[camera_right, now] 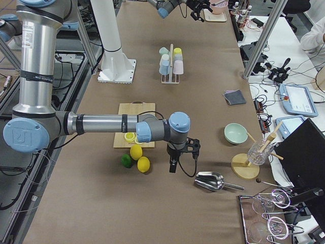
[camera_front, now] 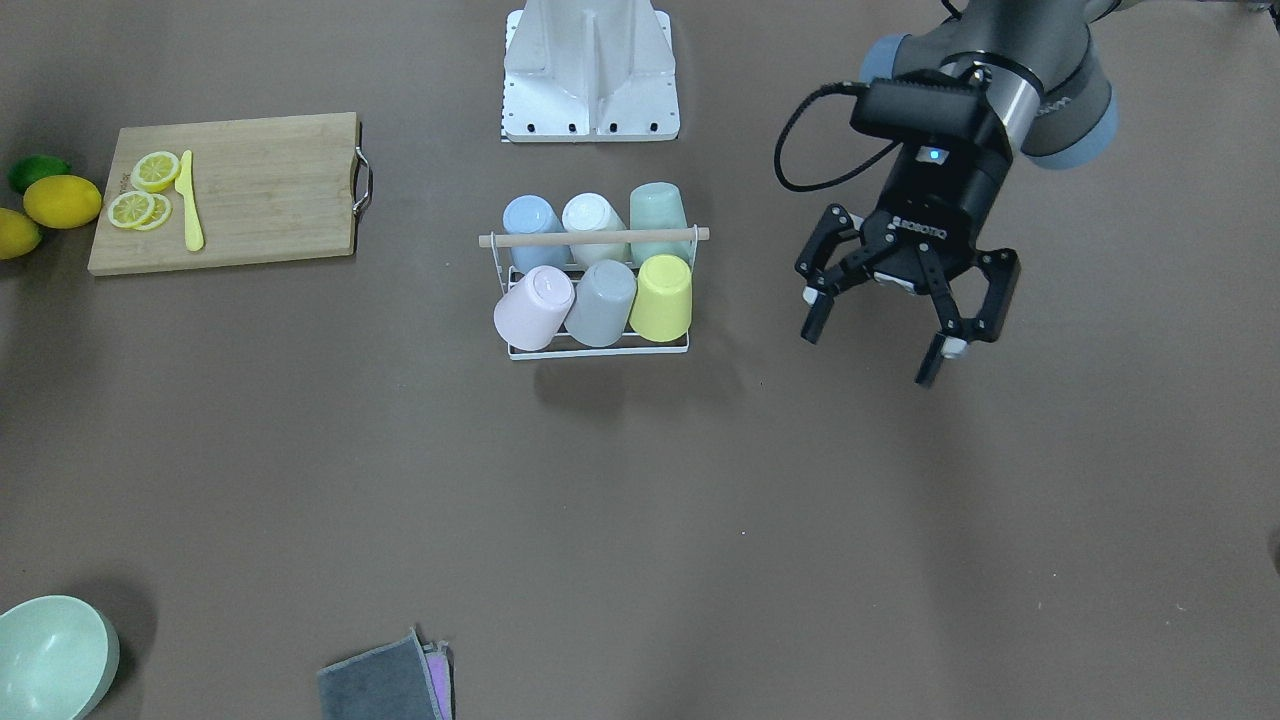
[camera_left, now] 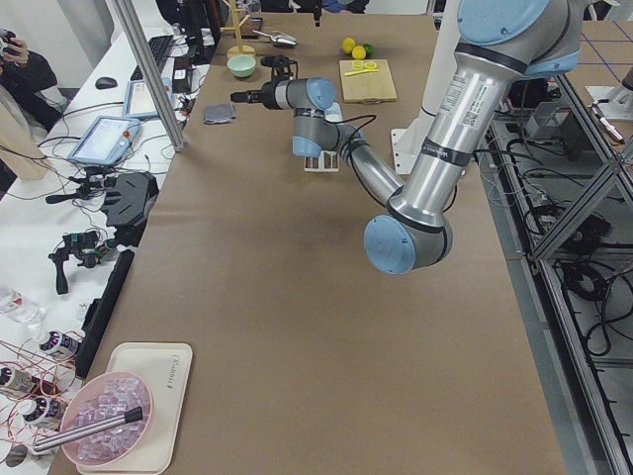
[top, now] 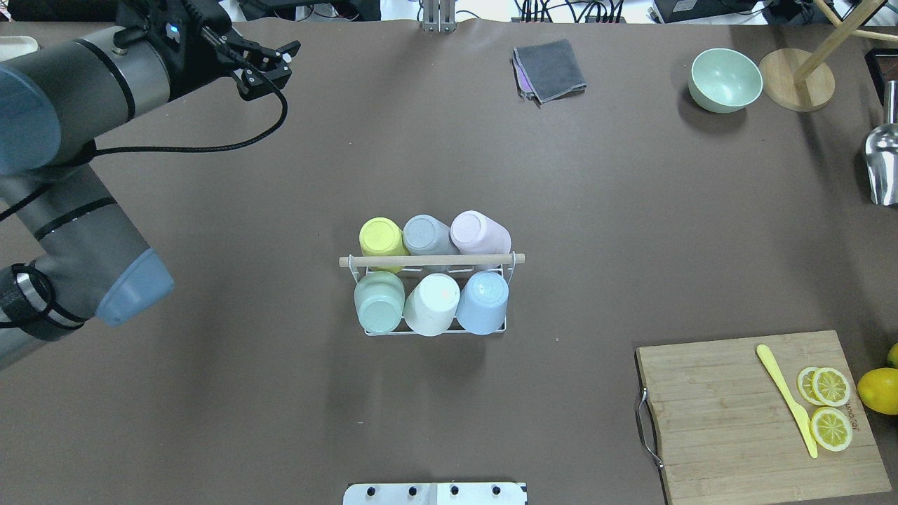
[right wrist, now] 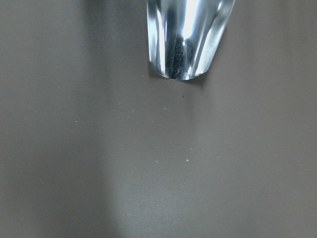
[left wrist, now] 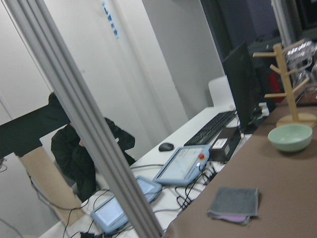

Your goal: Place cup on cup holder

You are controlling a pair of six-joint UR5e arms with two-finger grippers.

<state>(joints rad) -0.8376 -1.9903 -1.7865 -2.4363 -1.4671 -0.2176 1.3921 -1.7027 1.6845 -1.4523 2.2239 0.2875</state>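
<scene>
At the middle of the tabletop (camera_front: 640, 500) we see the cup holder (camera_front: 600, 238) carrying six upturned cups (camera_front: 600, 300) in two rows. Toward the tabletop's left end our left gripper (camera_front: 875, 345) hangs high above the surface, jaws spread wide and holding nothing. Near the right end our right gripper (camera_right: 175, 161) points down beside a metal scoop (camera_right: 210, 180); its jaws stand wide open.

Lemon slices (top: 831, 386) and yellow knife (top: 786, 396) lie on the cutting board (top: 729, 421) — green bowl (top: 722, 102), grey cloth (top: 551, 69) apart.
</scene>
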